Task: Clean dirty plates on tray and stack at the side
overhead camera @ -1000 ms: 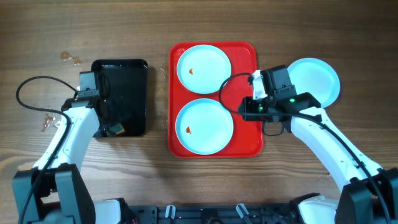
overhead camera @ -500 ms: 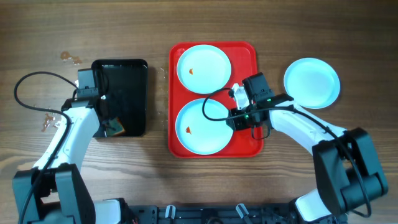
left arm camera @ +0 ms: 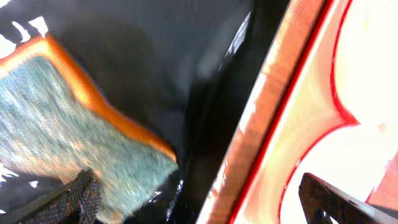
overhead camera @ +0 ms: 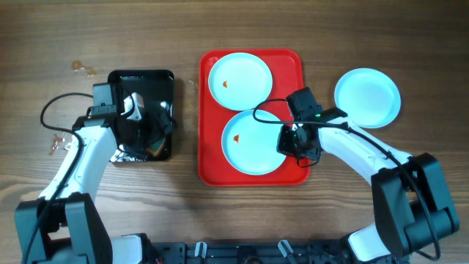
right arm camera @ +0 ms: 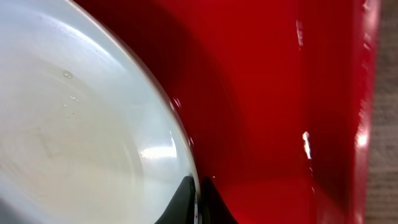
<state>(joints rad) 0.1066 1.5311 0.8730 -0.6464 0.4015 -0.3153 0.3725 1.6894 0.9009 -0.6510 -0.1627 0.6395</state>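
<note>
The red tray (overhead camera: 290, 67) holds two pale-blue plates, each with a small orange sauce spot. The far plate (overhead camera: 239, 81) lies flat. The near plate (overhead camera: 253, 144) sits shifted toward the tray's right side. My right gripper (overhead camera: 288, 139) is shut on its right rim; in the right wrist view the fingers (right arm camera: 198, 200) pinch the plate's edge (right arm camera: 81, 124) over the red tray (right arm camera: 267, 106). A third plate (overhead camera: 368, 97) lies on the table to the right. My left gripper (overhead camera: 144, 126) is open over the black tray, its fingers (left arm camera: 199, 205) spread beside a green-and-orange sponge (left arm camera: 68, 137).
The black tray (overhead camera: 150, 82) stands left of the red tray and looks wet. The sponge (overhead camera: 152, 151) lies in its near right corner. Small stains mark the wood at the far left (overhead camera: 82, 68). The red tray's rim (left arm camera: 292, 124) shows in the left wrist view.
My right gripper has moved from above the red tray's right side to the near plate's rim, closed on it and drawn it rightward. My left gripper has swung right over the black tray.
</note>
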